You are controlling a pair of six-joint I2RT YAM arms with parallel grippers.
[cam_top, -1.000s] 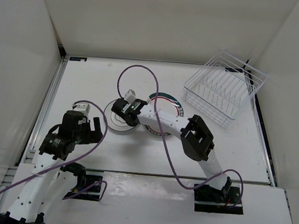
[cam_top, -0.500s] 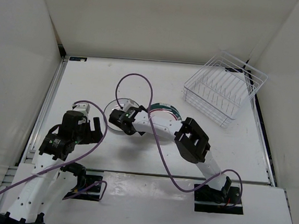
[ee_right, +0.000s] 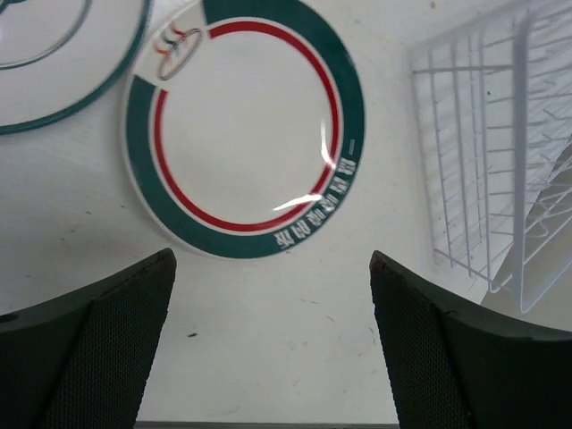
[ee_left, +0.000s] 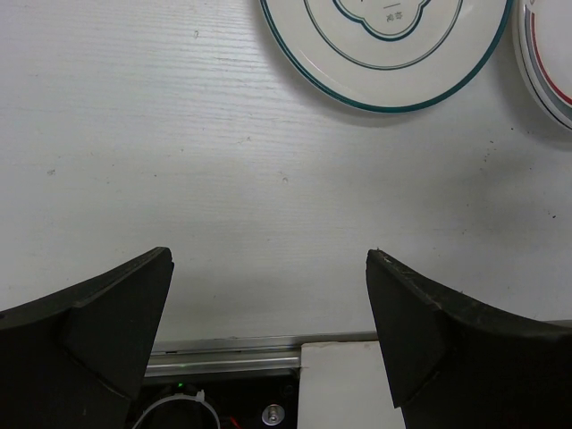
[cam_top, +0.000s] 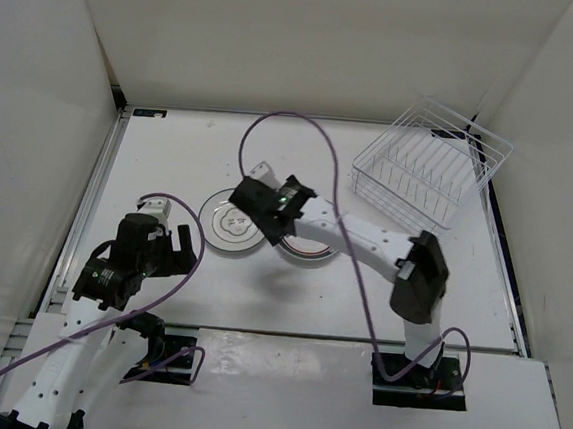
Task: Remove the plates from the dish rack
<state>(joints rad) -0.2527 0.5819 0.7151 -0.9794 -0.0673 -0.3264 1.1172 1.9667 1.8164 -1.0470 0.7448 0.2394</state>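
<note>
Lying flat, green-rimmed plate (ee_right: 246,125) sits beyond the spread right fingers (ee_right: 89,357).

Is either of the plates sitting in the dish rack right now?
No, the dish rack shows only bare wire inside, while the green-rimmed plate and the thin-rimmed plate both lie flat on the table.

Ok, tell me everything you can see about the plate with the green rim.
The green-rimmed plate is round and white, glossy like glazed ceramic. It has a broad dark green band at the rim, a thin red ring inside that, and white lettering and a small logo on the band. It lies flat, face up, on the white table, between the thin-rimmed plate and the wire rack. Nothing grips it.
</note>
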